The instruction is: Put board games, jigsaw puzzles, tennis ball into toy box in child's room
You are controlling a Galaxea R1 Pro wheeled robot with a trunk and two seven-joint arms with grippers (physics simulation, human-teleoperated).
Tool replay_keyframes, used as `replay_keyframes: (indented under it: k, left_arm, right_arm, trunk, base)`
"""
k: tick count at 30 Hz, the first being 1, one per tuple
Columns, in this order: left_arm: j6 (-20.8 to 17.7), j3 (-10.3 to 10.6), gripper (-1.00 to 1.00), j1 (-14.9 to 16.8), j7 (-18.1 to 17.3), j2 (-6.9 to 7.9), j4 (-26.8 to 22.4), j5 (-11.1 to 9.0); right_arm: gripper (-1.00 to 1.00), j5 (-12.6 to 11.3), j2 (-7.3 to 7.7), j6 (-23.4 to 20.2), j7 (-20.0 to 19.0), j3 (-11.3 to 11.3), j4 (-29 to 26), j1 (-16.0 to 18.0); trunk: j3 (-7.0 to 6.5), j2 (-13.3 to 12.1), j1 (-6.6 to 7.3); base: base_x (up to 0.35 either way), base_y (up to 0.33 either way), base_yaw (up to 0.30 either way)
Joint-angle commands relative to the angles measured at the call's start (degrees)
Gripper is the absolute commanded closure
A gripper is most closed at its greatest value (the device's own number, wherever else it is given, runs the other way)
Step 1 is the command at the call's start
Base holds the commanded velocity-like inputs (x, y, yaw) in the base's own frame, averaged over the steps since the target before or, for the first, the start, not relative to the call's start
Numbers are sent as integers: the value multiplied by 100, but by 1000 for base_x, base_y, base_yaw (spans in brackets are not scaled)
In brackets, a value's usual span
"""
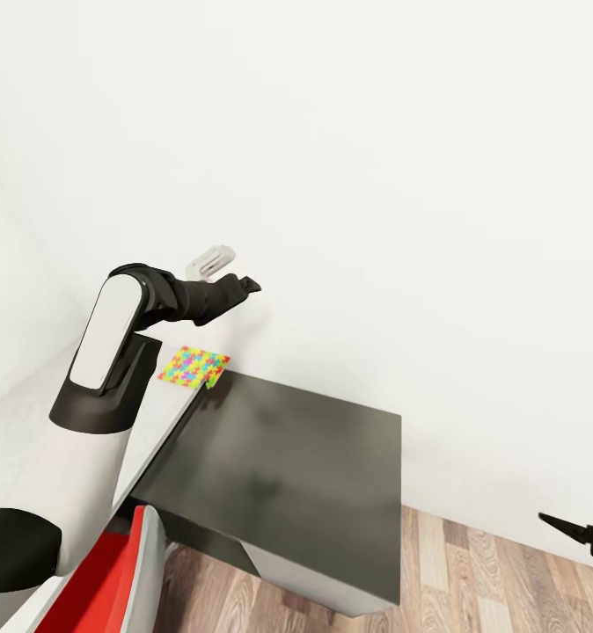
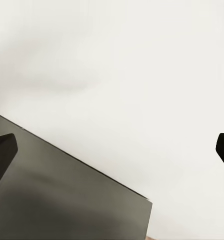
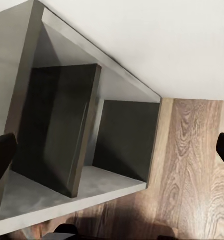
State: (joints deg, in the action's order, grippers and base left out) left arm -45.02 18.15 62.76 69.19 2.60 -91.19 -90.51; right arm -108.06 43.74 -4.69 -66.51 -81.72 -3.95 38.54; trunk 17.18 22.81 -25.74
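Looking from the head view down along a white wall (image 1: 376, 176) onto a dark-topped cabinet (image 1: 288, 475) standing on a wood-plank floor (image 1: 490, 563).

Lying flat: 1 jigsaw puzzle (image 1: 194, 367), a thin square of yellow, pink, green, blue and orange pieces, resting on the pale surface (image 1: 160, 413) at its far end, close against the wall and right beside the cabinet's far left corner. Touching or just apart from that corner: cannot tell.

Reaching out from the left side, above the pale surface: the left arm (image 1: 112, 343), white shell and black joints, with the left gripper (image 2: 112, 150) pointing toward the wall over the cabinet's far edge. Showing in the left wrist view as 2 dark fingertips (image 2: 2, 155) at opposite sides, jaws spread wide, holding nothing, with the dark cabinet top and bare wall between them.

Hanging low at the right, over the floor: the right gripper (image 3: 112, 155), its dark tip (image 1: 569, 527) peeking in at the head view's edge. Facing the cabinet's open grey compartments in the right wrist view, jaws likewise spread wide and gripping nothing.

Sitting at the lower left corner of the head view: part of a red chair (image 1: 112, 571), next to the robot's trunk.
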Motion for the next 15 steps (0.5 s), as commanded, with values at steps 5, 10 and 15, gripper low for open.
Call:
replay_keyframes:
  k: [5, 10, 15]
  left_arm:
    - [-24, 5, -100, 8, 52, 3, -4, -18]
    - [-24, 5, -100, 8, 53, 3, -4, -6]
    - [-24, 5, -100, 8, 56, 3, -5, 0]
  right_arm:
    - [-100, -53, 14, 10, 83, -71, 15, 5]
    - [-100, -51, 33, 95, 152, -92, 35, 3]
    - [-100, -46, 39, 230, 235, -115, 59, -8]
  trunk:
    - [-37, 11, -4]
    - [-84, 11, -4]
    - [-128, 11, -4]
  base:
    - [0, 0, 0]
    - [0, 0, 7]
    - [0, 0, 67]
